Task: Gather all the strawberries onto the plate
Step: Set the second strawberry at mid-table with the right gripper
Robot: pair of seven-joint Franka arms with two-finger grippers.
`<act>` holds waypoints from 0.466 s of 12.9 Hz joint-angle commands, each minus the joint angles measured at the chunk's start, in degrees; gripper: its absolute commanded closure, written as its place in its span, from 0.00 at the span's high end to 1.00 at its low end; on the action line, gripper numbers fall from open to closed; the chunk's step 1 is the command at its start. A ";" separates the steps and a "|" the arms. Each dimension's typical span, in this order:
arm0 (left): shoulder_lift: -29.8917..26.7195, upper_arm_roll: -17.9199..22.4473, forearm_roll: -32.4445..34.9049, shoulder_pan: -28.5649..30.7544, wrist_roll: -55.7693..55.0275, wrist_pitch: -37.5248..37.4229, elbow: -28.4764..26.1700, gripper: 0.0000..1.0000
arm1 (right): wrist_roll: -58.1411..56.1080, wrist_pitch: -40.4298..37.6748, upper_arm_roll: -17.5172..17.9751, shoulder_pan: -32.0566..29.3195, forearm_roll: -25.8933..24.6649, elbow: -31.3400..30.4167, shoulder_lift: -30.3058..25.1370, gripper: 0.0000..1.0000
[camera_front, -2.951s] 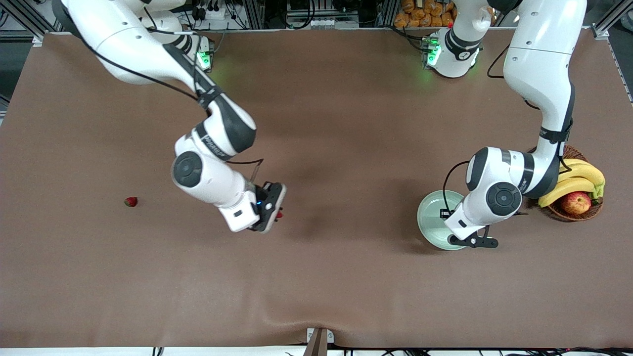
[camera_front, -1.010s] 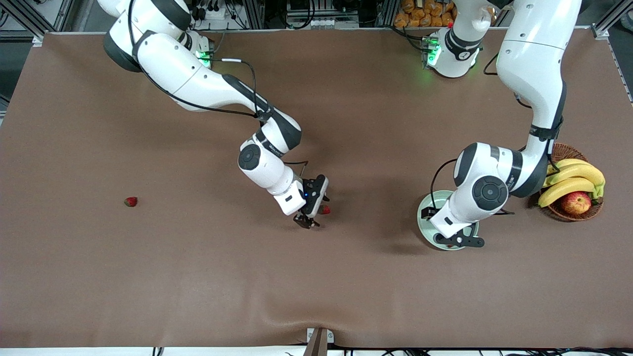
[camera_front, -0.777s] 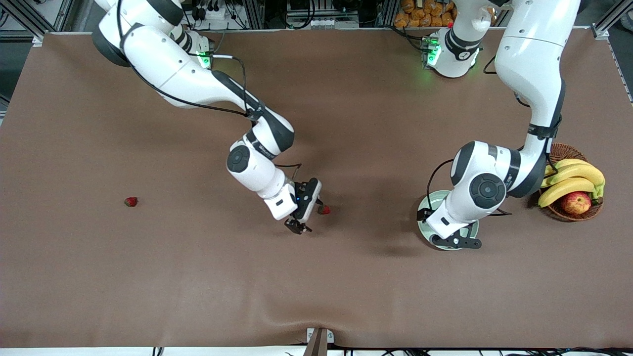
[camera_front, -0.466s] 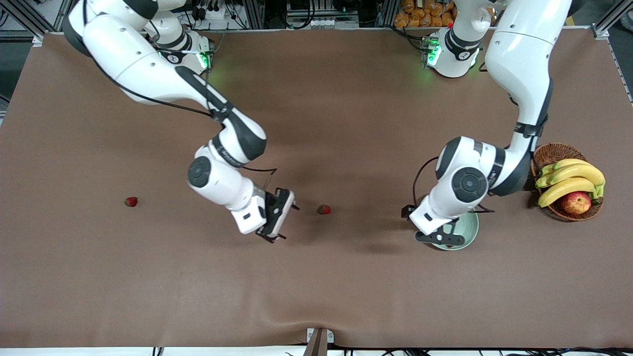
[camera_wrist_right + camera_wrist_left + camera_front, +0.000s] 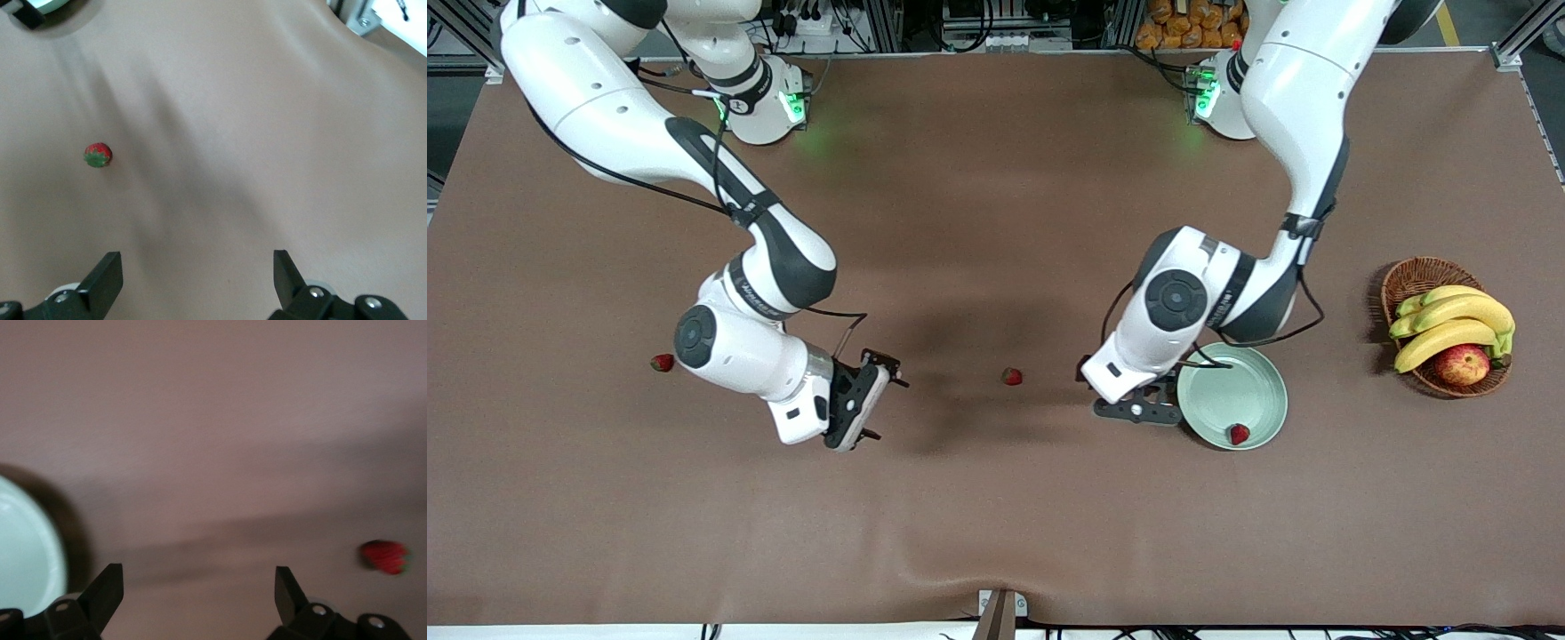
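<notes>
Nearest the front camera we see one strawberry [image 5: 1239, 434] lying in the mint plate [image 5: 1254, 391], by its rim. Our left claw [image 5: 1138, 411] hangs spread wide and empty over the tabletop [image 5: 996, 516] just beside the plate. Our right claw [image 5: 861, 407], also wide and empty, hangs over bare tabletop. A second strawberry [image 5: 1011, 376] lies between the claws. A third strawberry [image 5: 662, 362] sits toward the right arm's end. The fruit basket [image 5: 1414, 277] stands toward the left arm's end.

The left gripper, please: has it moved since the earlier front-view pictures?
Yes. The left gripper, open, has left the plate and now hangs over the table beside it, toward the middle strawberry.
</notes>
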 commanded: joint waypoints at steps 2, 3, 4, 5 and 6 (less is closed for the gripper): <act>3.85 0.14 0.50 -2.70 -3.33 4.19 4.49 1.00 | 9.00 -3.91 0.34 -1.25 -0.33 -1.34 -5.18 1.00; 4.29 0.23 0.58 -4.36 -3.69 5.24 4.50 1.00 | 12.07 -4.44 0.25 -0.98 -1.20 -1.34 -5.89 1.00; 5.08 0.23 0.58 -5.25 -4.13 6.82 4.50 1.00 | 16.11 -5.05 0.25 -0.89 -2.95 -1.34 -6.50 1.00; 6.13 0.23 0.58 -6.74 -6.22 9.36 4.50 1.00 | 20.06 -6.36 0.34 -0.81 -5.15 -1.34 -7.38 1.00; 7.10 0.32 0.67 -7.97 -8.33 11.13 4.59 1.00 | 23.67 -7.85 0.34 -0.81 -7.08 -1.34 -8.00 1.00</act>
